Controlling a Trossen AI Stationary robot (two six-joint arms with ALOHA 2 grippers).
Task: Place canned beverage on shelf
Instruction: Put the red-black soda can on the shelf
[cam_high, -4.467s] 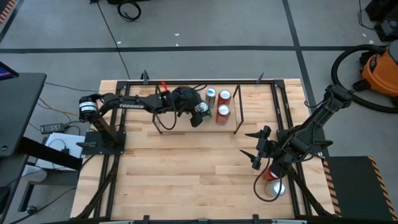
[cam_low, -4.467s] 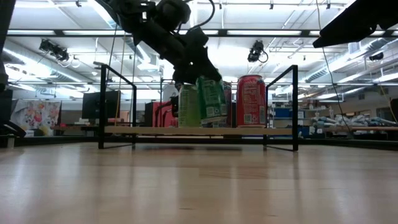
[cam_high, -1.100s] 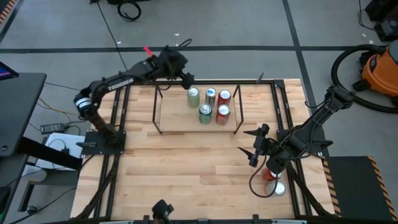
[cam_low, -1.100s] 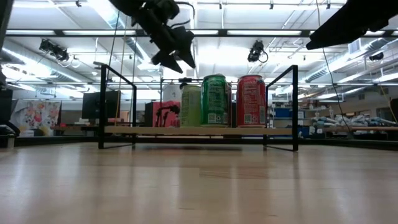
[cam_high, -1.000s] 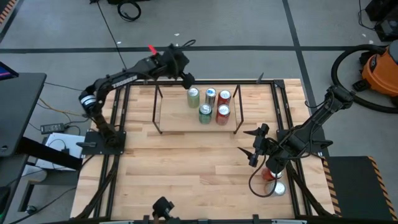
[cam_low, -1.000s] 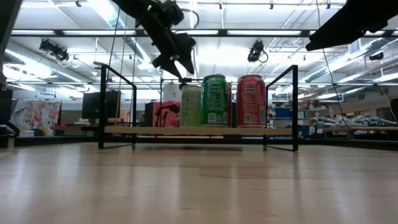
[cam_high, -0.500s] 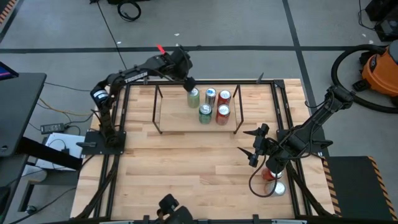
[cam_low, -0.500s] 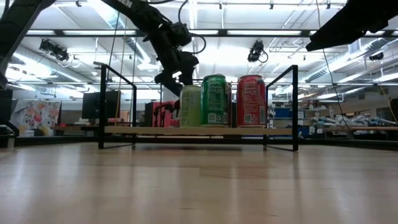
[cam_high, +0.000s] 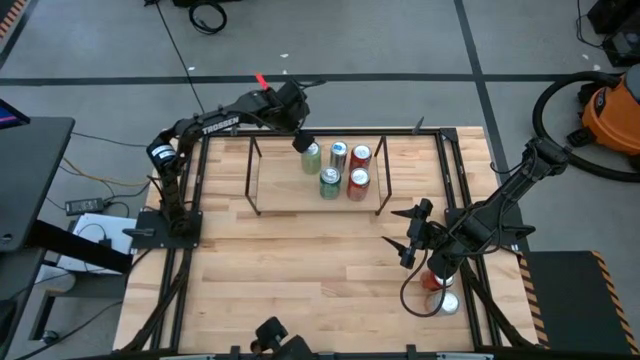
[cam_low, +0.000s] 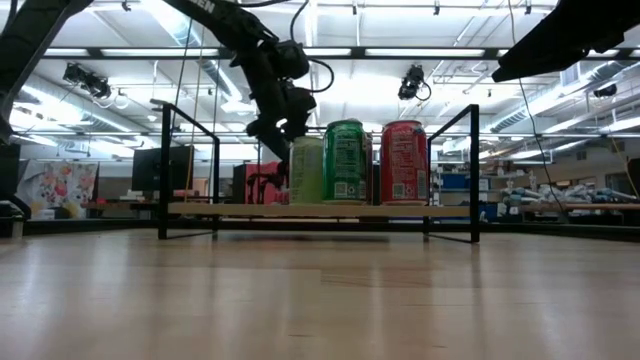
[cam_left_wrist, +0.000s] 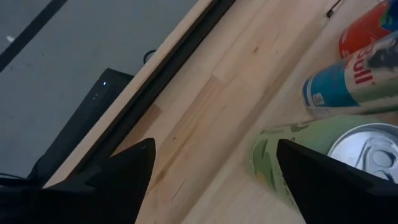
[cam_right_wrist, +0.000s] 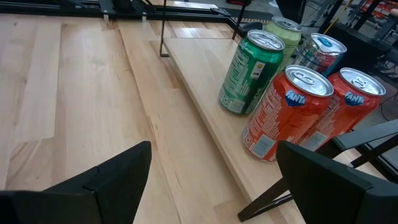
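Observation:
The shelf (cam_high: 285, 185) stands at the table's far middle on thin black rods, with a light wood deck (cam_right_wrist: 186, 62). Several cans stand upright on the deck: a pale green one (cam_high: 312, 155), a blue one (cam_high: 338, 153), two red ones (cam_high: 360, 168) and a dark green one (cam_high: 329, 182). My left gripper (cam_high: 300, 142) hangs open and tipped down at the shelf's far edge. It is just above and to the far left of the pale green can (cam_left_wrist: 298, 155), which lies by one finger. My right gripper (cam_high: 410, 240) waits open at the near right, pointing at the shelf.
Two more cans, one red (cam_high: 432, 280) and one with a silver top (cam_high: 446, 303), stand under my right arm at the near right. A black frame (cam_high: 190, 200) edges the table. Bare wood (cam_high: 300, 270) lies between the shelf and the near edge.
My left gripper has moved across toward the pale green can and tipped further downward, staying open. The cans have not moved.

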